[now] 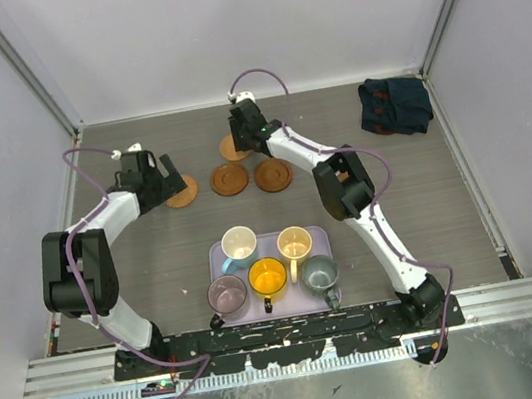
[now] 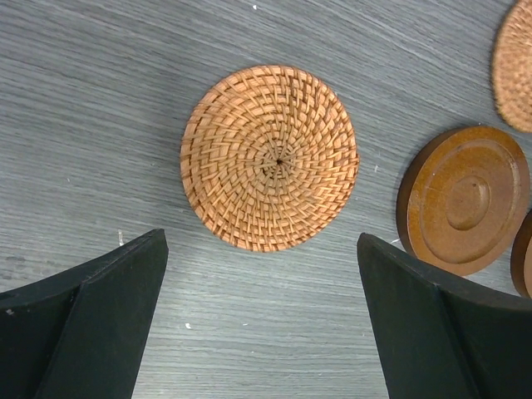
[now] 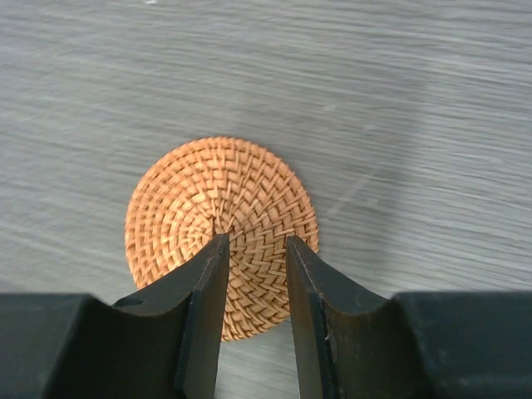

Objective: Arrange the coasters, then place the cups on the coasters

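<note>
Right up against the lens: the right gripper (image 3: 255, 245), two black fingers (image 3: 199, 316) part open with a small gap between them and nothing pinched in it. They hang over the near half of a woven coaster (image 3: 208, 199) lying flat on the grey wood-grain table (image 3: 416, 100). Can't tell if the tips actually touch it.

The left gripper (image 2: 260, 249) is spread wide, one finger on each side of a second woven coaster (image 2: 270, 158), which is also flat and clear of both fingers. Just to its right is a wooden coaster (image 2: 463, 199), ringed face up, then another wooden coaster (image 1: 273, 174), so those three make a rough row across the table. The right gripper's woven one sits just behind the first wooden one. All are round, so there's no long axis to speak of.

The right arm reaches over the table close past the last wooden coaster and hides part of its woven one from above.

The cups (image 1: 267, 277) are well apart from all that, five of them upright on the lavender tray (image 1: 320, 233) near the arm bases. The tray's long side runs left-right. The front three handles seem to point toward the bases. A dark folded cloth (image 1: 395, 105) sits in the far right corner.
</note>
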Controlling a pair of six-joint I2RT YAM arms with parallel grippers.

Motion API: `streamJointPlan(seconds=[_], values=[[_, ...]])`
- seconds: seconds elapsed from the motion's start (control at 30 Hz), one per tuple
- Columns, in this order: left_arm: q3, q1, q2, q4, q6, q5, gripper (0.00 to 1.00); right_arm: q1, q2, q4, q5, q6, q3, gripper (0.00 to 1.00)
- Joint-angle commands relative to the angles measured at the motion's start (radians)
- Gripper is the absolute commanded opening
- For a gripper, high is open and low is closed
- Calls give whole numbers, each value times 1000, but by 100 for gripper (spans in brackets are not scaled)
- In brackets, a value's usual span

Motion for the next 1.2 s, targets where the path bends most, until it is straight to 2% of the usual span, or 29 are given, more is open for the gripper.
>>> streamJointPlan(seconds=[0.0,0.2,0.37,0.6,0.93,1.17], values=[[9,3,1,42,-1,21,98,-58,-29,-163,163,-18,-42,40],[7,3,-1,47,-1,33,98,-129,-42,-237,241,-9,-67,39],[6,3,5,52,-9,54,98,-201,-113,-246,334,-11,-207,39],[-7,2,0,73,-26,88,98,-290,-256,-239,382,23,-470,39],[-12,-5,-9,91,-26,143,98,-338,-350,-307,441,112,-634,39],[-11,-13,-7,99,-23,176,98,-375,-426,-320,498,183,-816,39]])
